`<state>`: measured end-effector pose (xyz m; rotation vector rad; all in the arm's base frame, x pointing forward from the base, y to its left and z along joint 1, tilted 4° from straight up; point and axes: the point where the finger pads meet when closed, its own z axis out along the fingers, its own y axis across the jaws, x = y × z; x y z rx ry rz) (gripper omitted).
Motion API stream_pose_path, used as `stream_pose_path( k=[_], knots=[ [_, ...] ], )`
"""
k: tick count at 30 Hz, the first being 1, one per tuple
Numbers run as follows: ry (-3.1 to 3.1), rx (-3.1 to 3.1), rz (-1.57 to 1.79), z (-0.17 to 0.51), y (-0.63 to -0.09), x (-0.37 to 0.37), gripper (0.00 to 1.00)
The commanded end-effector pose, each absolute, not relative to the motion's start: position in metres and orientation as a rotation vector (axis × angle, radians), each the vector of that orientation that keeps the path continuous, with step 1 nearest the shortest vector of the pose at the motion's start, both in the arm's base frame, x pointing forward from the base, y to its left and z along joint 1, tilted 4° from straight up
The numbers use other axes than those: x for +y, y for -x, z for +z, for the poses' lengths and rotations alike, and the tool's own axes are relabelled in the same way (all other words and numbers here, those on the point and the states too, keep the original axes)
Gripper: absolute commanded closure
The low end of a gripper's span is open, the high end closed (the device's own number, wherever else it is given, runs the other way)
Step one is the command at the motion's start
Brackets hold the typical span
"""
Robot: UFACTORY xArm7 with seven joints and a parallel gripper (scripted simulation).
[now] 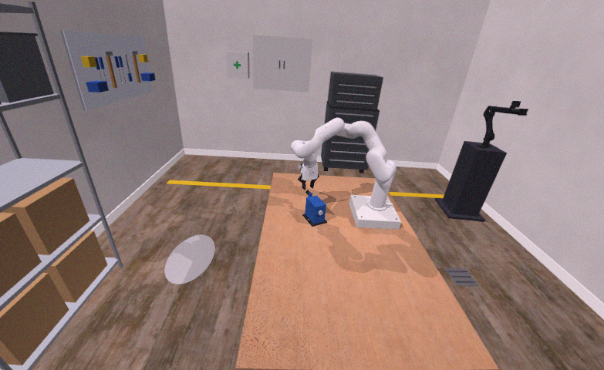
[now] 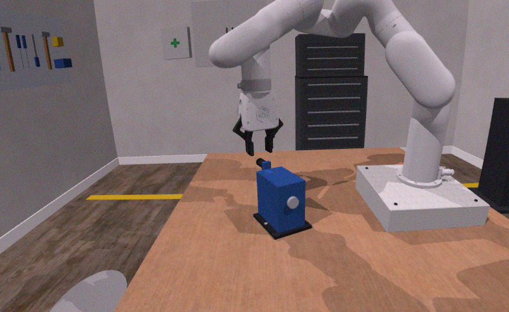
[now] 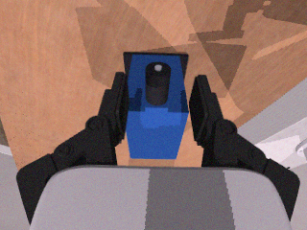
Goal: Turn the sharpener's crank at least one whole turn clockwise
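The blue pencil sharpener (image 1: 315, 209) (image 2: 281, 199) (image 3: 153, 130) stands on a black base on the wooden table (image 1: 342, 297) (image 2: 218, 262). Its black crank knob (image 1: 307, 192) (image 2: 260, 162) (image 3: 156, 83) sticks out at the top of the far end, on a short blue crank arm. My gripper (image 1: 306, 185) (image 2: 259, 149) (image 3: 159, 88) points straight down, a little above the knob. The fingers stand half open with nothing between them. In the wrist view the knob lies between the two black fingers, below them.
The arm's white base block (image 1: 374, 213) (image 2: 419, 203) stands on the table to the right of the sharpener. A black drawer cabinet (image 1: 352, 119) (image 2: 330, 90) stands behind the table. A black pedestal (image 1: 472, 180) stands at the right.
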<state>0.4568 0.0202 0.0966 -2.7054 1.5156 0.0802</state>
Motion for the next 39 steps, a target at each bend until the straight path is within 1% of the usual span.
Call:
stream_pose_path(
  k=[1,39],
  knots=[
    [2.704,1.515,0.075,0.0958,-0.4579,0.0204,0.46],
    [2.704,1.515,0.075,0.0928,-0.4589,0.0207,0.46]
  ],
)
